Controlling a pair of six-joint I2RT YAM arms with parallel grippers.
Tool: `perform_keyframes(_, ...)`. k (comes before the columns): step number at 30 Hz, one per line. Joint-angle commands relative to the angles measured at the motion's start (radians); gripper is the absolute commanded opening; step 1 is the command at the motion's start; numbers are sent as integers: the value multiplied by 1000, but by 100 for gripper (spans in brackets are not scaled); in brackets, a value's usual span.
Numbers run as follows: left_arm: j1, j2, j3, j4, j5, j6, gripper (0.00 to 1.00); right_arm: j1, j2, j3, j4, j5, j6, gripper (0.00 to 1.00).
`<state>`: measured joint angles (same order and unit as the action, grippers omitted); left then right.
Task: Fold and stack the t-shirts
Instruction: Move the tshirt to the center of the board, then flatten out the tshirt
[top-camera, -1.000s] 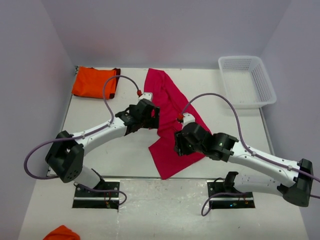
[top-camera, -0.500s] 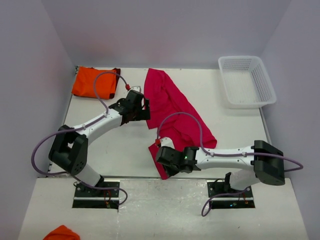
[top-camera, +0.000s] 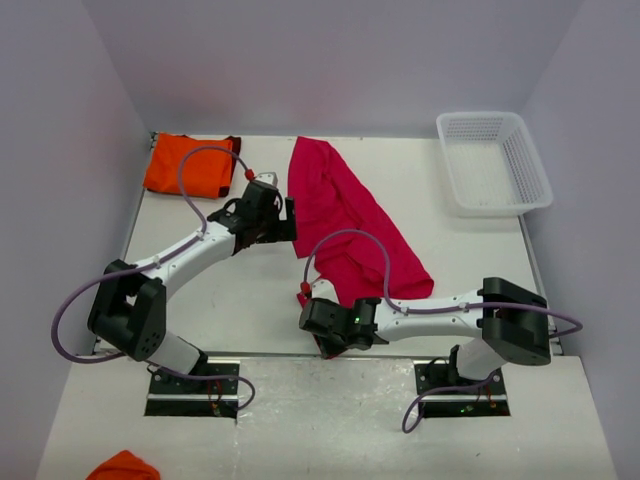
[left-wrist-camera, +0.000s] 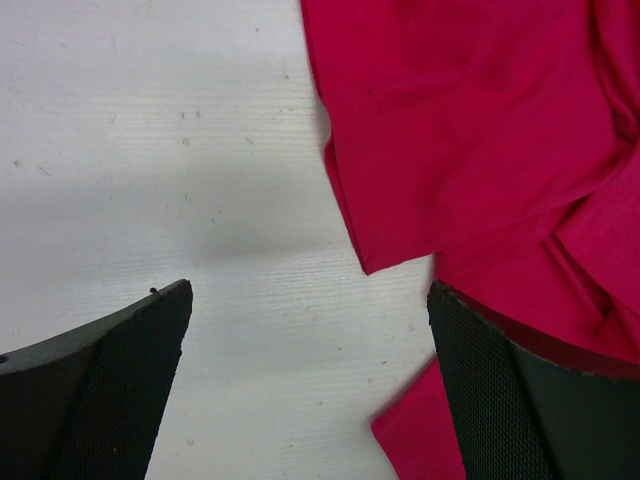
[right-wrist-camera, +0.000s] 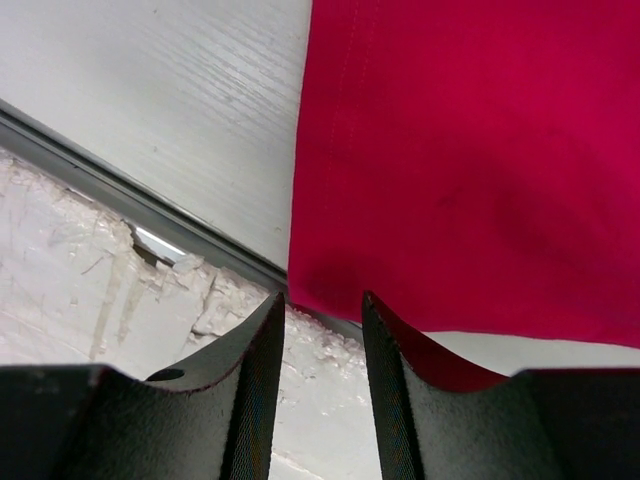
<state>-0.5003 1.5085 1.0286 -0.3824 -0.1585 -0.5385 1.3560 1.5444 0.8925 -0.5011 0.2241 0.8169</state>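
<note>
First, low in the overhead view and off the near left of the table (top-camera: 240, 290), we see a small heap of orange cloth (top-camera: 122, 466). At the table's far left corner the orange t-shirt (top-camera: 188, 165) lies folded, with its dark maroon edge along the right side.

Just right of it, the left fingers (top-camera: 285, 222) hover at the left border of the crimson t-shirt (top-camera: 345, 215). From the wrist they are spread wide, one finger (left-wrist-camera: 110, 400) over bare table and the other over the red cloth (left-wrist-camera: 480, 150), gripping nothing.

The crimson t-shirt lies unfolded and rumpled across the middle of the table. It runs diagonally from the far edge to a point at the near edge.

At that near point, the right fingers (top-camera: 322, 338) reach in low from the right. In the wrist view they (right-wrist-camera: 250, 390) stand close together with a narrow gap between them. The shirt's hemmed corner (right-wrist-camera: 470, 150) sits right at their tips, over the table's metal edge strip. No cloth is caught between them.

Far right, a white lattice basket (top-camera: 495, 160) sits at the back corner, well apart from both shirts.
</note>
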Motion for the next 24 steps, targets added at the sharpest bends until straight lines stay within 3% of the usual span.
perform_keyframes(1,11,-37,-9,33,23,17,100,11,-6,-15,48,8,45,38)
perform_keyframes(14,26,-54,-13,27,33,18,100,38,-1,-107,111,-9,108,36)
perform_keyframes(17,28,-59,-13,23,33,20,100,37,19,-107,118,0,120,18)
perform_keyframes(24,32,-62,-18,22,33,20,100,38,65,-38,23,104,151,8)
